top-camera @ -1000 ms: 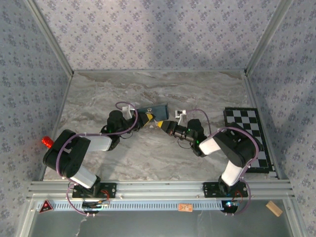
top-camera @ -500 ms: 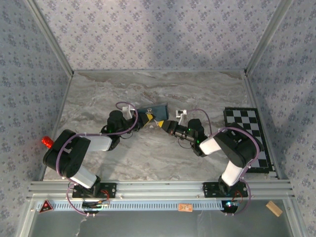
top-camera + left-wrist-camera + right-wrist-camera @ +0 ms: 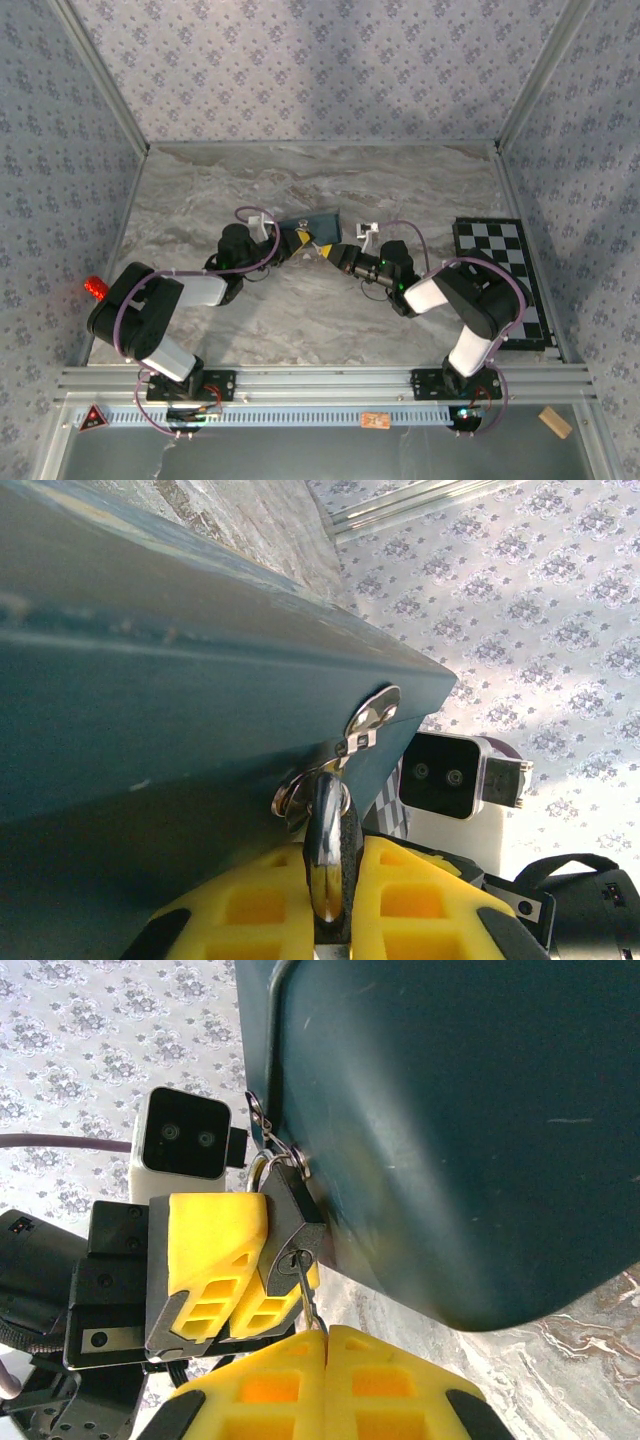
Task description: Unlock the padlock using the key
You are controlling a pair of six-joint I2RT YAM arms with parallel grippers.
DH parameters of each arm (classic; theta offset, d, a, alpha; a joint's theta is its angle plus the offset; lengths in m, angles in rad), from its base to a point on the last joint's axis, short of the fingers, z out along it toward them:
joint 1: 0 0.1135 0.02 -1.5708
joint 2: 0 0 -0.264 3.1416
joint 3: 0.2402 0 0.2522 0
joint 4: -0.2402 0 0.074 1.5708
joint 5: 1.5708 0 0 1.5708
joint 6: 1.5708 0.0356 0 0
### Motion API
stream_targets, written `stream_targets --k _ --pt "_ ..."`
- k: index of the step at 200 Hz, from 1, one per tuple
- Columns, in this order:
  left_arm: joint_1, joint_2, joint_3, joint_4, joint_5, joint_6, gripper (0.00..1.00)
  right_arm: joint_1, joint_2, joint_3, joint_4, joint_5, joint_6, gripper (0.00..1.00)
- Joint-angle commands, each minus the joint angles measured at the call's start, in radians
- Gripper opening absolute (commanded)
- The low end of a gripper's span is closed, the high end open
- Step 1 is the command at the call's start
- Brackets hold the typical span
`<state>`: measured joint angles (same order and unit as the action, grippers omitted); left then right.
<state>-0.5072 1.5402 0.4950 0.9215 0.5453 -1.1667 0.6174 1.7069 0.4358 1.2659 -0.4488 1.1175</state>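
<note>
The small black padlock (image 3: 288, 1222) hangs by its chrome shackle from the hasp (image 3: 368, 716) of the blue box (image 3: 450, 1110). My left gripper (image 3: 335, 880) is shut on the padlock (image 3: 330, 855), its yellow fingers (image 3: 212, 1250) clamped on either side of the body. My right gripper (image 3: 327, 1345) is shut on the thin metal key (image 3: 311, 1305), whose tip sits in the keyhole on the lock's underside. In the top view the left gripper (image 3: 299, 238) and the right gripper (image 3: 325, 250) meet tip to tip at the near edge of the box (image 3: 312, 222).
A folded chessboard (image 3: 505, 280) lies at the right side of the marble table (image 3: 300, 310). A red object (image 3: 95, 288) sits by the left edge. A small wooden block (image 3: 553, 422) rests below the front rail. Patterned walls enclose the table.
</note>
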Motion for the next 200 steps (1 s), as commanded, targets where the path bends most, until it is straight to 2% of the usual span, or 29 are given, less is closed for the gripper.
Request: stream_targets --k 1,200 --pt "-0.049 -0.014 0.033 0.063 0.113 0.038 0.0 -0.004 -0.022 0.029 0.054 0.052 -0.011 0.0" --pt "-0.056 -0.018 0.028 0.036 0.11 0.057 0.0 -0.018 -0.039 0.02 0.058 0.055 -0.005 0.0"
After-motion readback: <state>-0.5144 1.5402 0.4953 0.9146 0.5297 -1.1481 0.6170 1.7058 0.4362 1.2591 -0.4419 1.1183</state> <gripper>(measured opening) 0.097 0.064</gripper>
